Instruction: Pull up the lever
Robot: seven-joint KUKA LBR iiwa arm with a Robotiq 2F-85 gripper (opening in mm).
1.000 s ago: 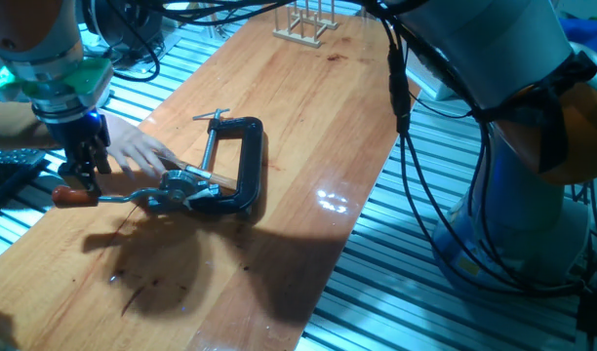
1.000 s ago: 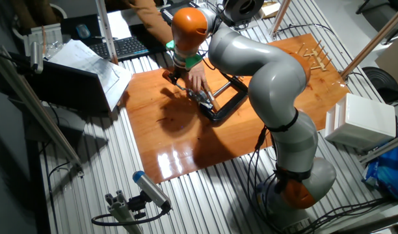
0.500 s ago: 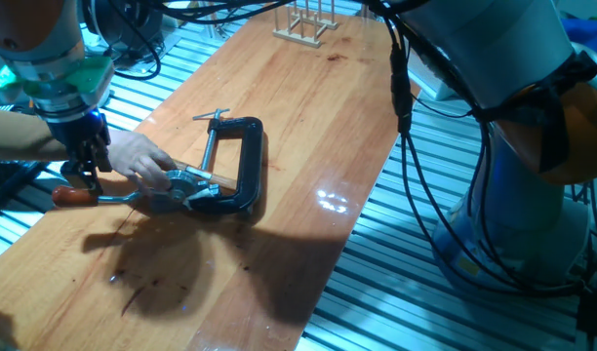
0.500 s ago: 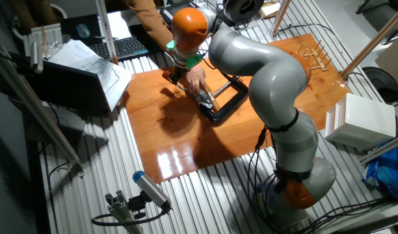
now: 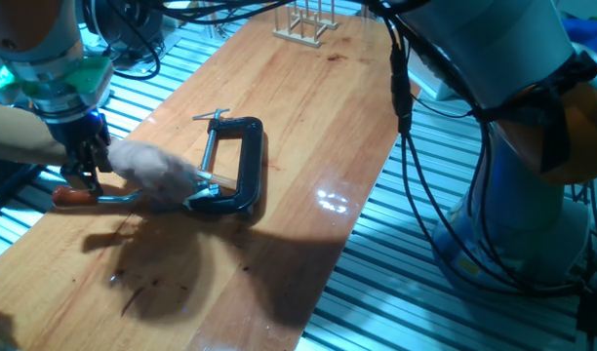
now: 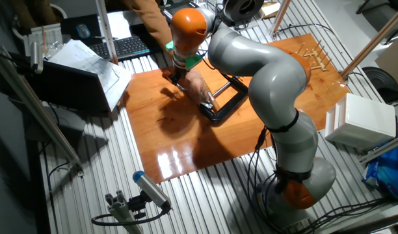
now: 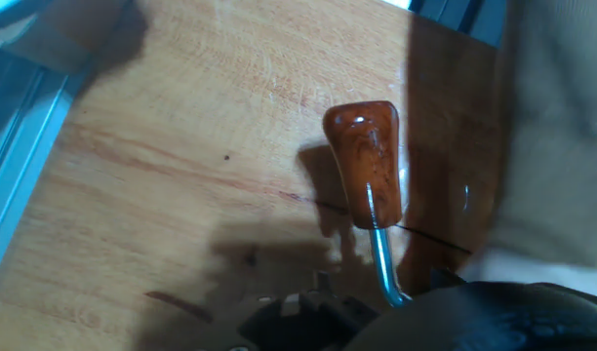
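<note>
Gripper: the gripper (image 5: 81, 168) hangs low over the near-left part of the table (image 5: 308, 127), dark fingers pointing down right at the knob end of the lever (image 5: 94, 196).
Grip state: can't call it; in one fixed view the fingers stand just behind the red-brown knob, and in the hand view only a dark blurred lump shows along the bottom edge, so whether they are clenched or slack is not readable.
Lever: thin silver arm held up clear of the wood, knob (image 7: 366, 161) at its left end, close to the table's left edge in the fixed view.
Lever up close: the hand view shows the glossy knob sitting over bare wood with the metal shank (image 7: 381, 255) running from it toward the bottom of the picture.
Hub end: hidden, a person's hand (image 5: 152, 166) lies over it, motion-blurred.
Person's arm: reaches in from the left edge, passing behind the gripper in one fixed view.
Clamp: black C-clamp (image 5: 242, 166) lies flat just right of that hand, its screw rod (image 5: 208, 146) running toward the far side.
Other fixed view: orange wrist joint (image 6: 189, 25) sits straight above the hand (image 6: 200, 84) and clamp (image 6: 227, 99).
Far end: pale wooden rack (image 5: 306, 25) stands well apart from all this.
</note>
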